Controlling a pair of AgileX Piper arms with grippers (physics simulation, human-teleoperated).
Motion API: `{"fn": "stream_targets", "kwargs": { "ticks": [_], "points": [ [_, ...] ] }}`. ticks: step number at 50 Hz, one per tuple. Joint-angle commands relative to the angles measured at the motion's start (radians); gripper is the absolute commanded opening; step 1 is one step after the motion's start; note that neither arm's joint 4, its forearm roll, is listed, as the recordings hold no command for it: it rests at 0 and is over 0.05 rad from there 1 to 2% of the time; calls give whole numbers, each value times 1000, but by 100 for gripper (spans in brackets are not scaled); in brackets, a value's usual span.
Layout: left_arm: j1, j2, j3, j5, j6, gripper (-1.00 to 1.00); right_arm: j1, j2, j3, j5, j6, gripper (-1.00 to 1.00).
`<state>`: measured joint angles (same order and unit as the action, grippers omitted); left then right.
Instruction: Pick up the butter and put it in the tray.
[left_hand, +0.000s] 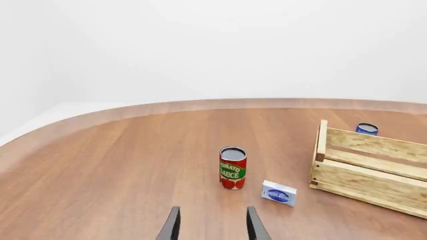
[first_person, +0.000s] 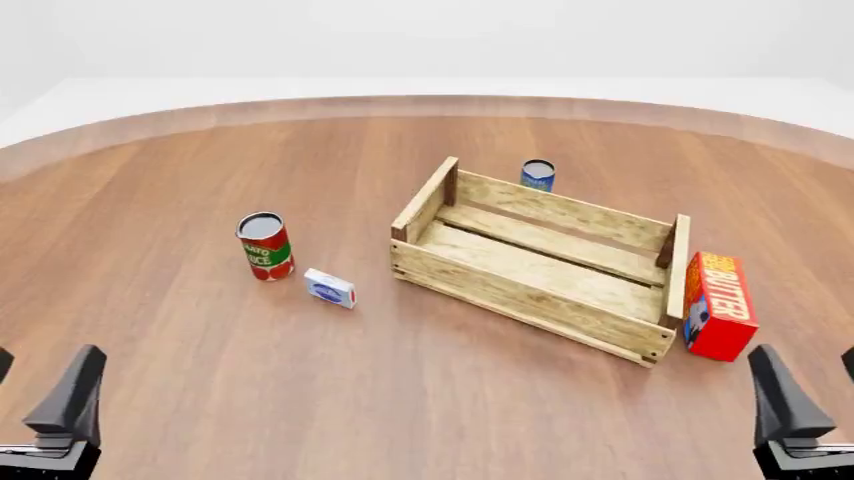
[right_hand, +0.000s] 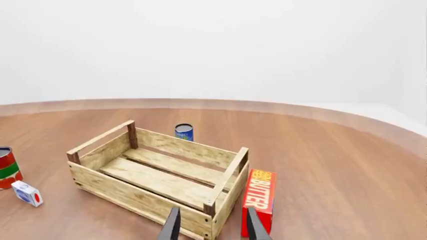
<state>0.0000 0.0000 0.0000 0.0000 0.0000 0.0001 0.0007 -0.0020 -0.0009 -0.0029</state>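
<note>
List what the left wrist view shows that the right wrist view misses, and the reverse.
Only the left wrist view: the left claw, its fingers apart with nothing between them, and the whole tomato sauce can.

Only the right wrist view: the butter beside one end board of the tray, the tray's bare slatted floor, and the right claw, also apart and holding nothing.

Both: the tray, though the left wrist view catches just one end, the small white-blue box, the blue can beyond the tray, and the wooden table.

Both grippers: dark grey tapered fingers.
</note>
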Motion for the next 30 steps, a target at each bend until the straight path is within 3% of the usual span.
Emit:
{"fn": "stream_targets", "kwargs": {
  "ticks": [1, 20, 28, 30],
  "points": [
    [0, 0, 0, 0, 0, 100, 0, 4, -4, 5, -9, 100],
    [0, 0, 0, 0, 0, 100, -16, 14, -19, 26, -29, 100],
    [0, 0, 0, 0, 0, 100, -86, 146, -10, -52, -20, 100],
    [0, 0, 0, 0, 0, 100, -102, 171, -4, -74, -56, 100]
  ]
}}
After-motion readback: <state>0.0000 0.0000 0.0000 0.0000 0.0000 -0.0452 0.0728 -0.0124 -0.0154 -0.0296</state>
